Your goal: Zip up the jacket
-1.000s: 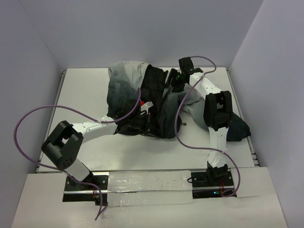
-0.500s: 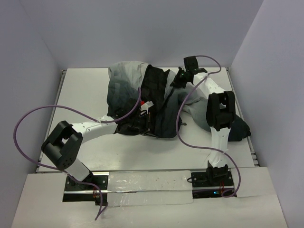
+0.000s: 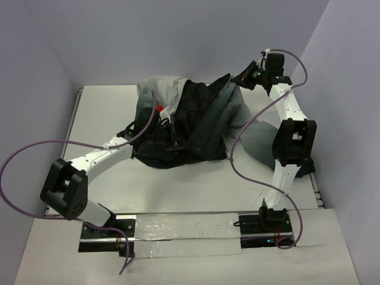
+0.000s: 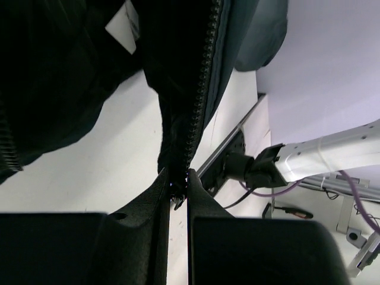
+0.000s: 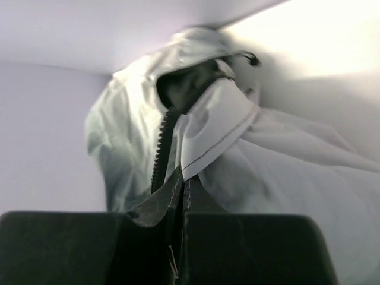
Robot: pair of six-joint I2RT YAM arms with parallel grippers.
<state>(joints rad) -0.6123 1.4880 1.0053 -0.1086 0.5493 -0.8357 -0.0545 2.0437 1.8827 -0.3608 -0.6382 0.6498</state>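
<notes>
The jacket (image 3: 178, 98) lies crumpled mid-table, light grey at the back, with its black lining (image 3: 199, 110) showing. My left gripper (image 3: 168, 123) sits low on the jacket. In the left wrist view this gripper (image 4: 178, 185) is shut on the lower end of the dark zipper (image 4: 202, 89), whose teeth run away from it. My right gripper (image 3: 246, 77) is raised at the back right, shut on the jacket's front edge. A band of fabric (image 3: 217, 116) stretches up to it. In the right wrist view, that gripper (image 5: 184, 199) pinches fabric beside the zipper teeth (image 5: 161, 148).
The white table (image 3: 101, 107) is boxed in by pale walls on three sides, and the right gripper is close to the back corner. A metal rail (image 3: 316, 190) runs along the right edge. Purple cables (image 3: 35, 148) loop off both arms. A dark part of the jacket (image 3: 306, 166) lies behind the right arm.
The right gripper shut on the jacket's edge and swung up and back to the right, pulling it taut. The left arm shifted left and back with the zipper end.
</notes>
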